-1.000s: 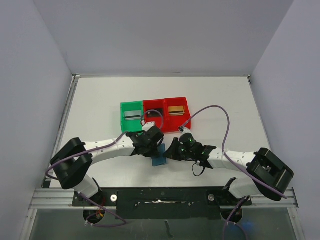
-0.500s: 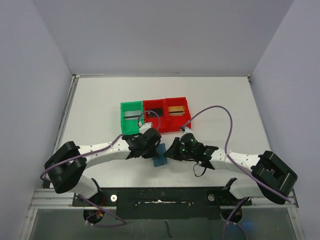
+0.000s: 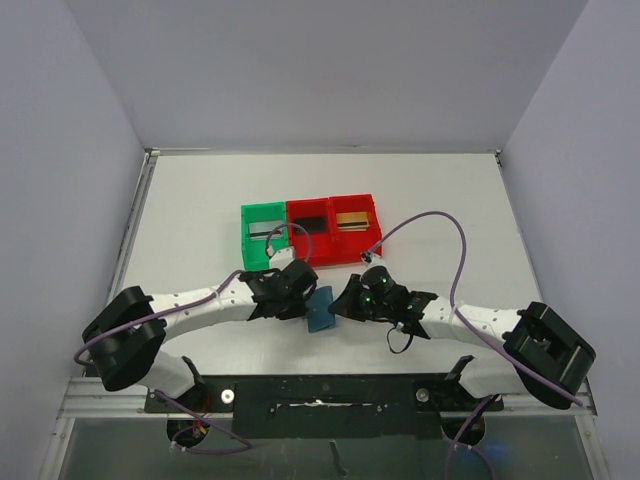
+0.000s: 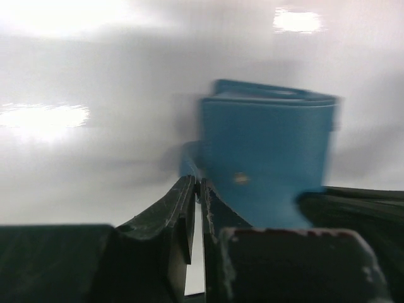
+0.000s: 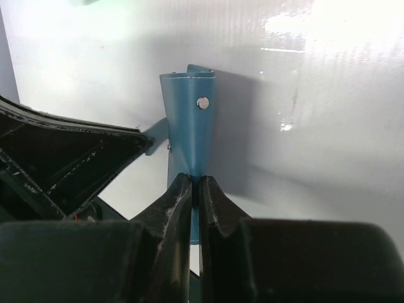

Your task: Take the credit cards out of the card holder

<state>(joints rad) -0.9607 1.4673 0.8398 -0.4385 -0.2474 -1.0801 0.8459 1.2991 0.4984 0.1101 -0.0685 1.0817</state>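
Observation:
The blue card holder [image 3: 321,309] is lifted between my two grippers at the table's near middle. My right gripper [image 3: 342,304] is shut on its lower edge, so it stands upright with a small metal snap showing [image 5: 189,120]. My left gripper [image 3: 300,301] has come in from the left, jaws together [image 4: 199,184] on a thin blue edge that sticks out at the holder's lower left corner [image 4: 188,159]. I cannot tell whether that edge is a panel or a card. The holder [image 4: 268,158] fills the middle of the left wrist view. No credit card shows in the holder.
Three small bins stand in a row behind the grippers: a green bin [image 3: 246,240] with a silvery card, a red bin [image 3: 296,212] with a dark card, and a second red bin [image 3: 374,218] with a gold card. Purple cables loop over both arms.
My left gripper's jaws have closed at the card holder's left side, and the left arm has stretched lower and further left. The right gripper has kept its grip and barely moved.

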